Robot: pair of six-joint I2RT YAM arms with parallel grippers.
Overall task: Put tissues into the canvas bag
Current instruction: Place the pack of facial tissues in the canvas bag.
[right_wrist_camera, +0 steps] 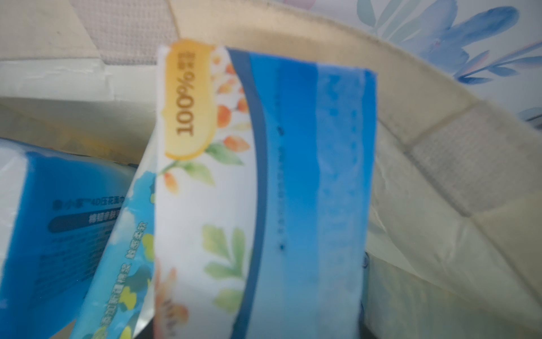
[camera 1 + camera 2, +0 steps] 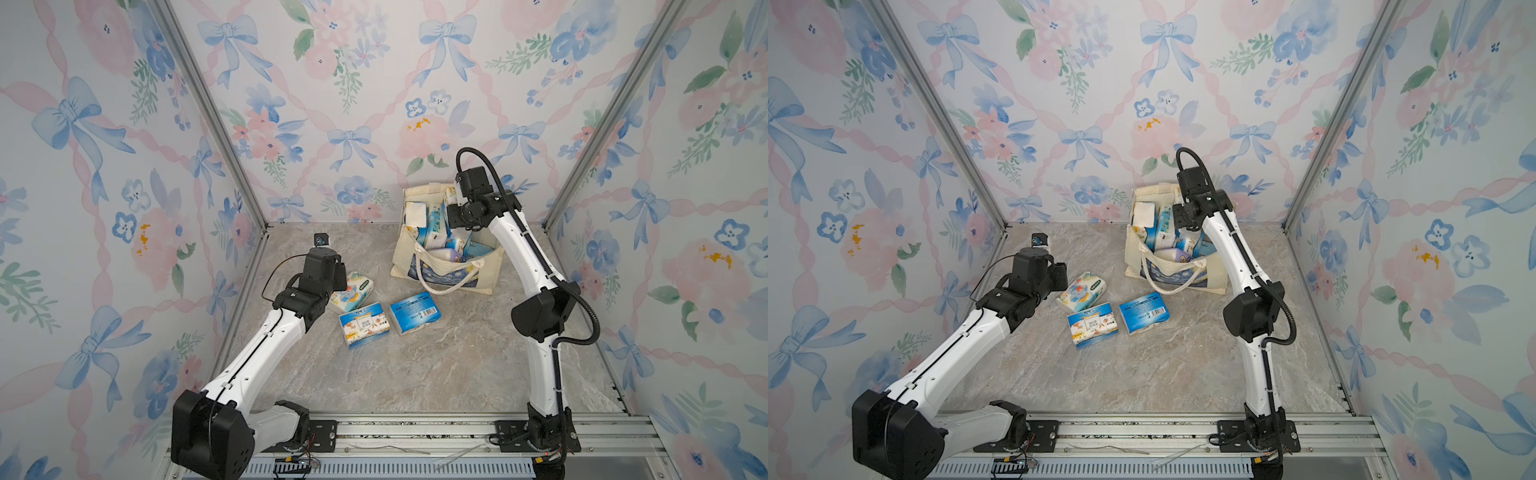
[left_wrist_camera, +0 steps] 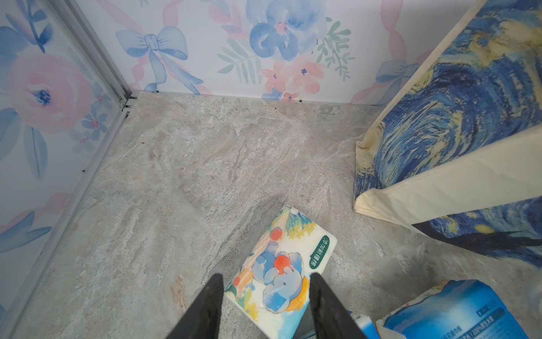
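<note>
The canvas bag point(image 2: 457, 278) stands open at the back right of the table, with several tissues point(image 2: 428, 232) inside; its swirling blue print point(image 3: 457, 117) shows in the left wrist view. My right gripper point(image 2: 451, 203) reaches into the bag's mouth, shut on a blue-and-white tissue pack point(image 1: 264, 176) that fills the right wrist view and hides the fingers. Three packs are outside the bag. My left gripper point(image 3: 267, 276) hovers part open above the elephant-print pack point(image 3: 281, 264), holding nothing. That pack point(image 2: 353, 291) sits tilted, beside two blue packs point(image 2: 365, 324) point(image 2: 414, 311).
Flowered walls close in the back and both sides. A metal rail point(image 2: 415, 428) runs along the front edge. The small black box near the back left corner is the camera on my left gripper. Bare marble floor point(image 2: 436, 374) lies in front of the loose packs.
</note>
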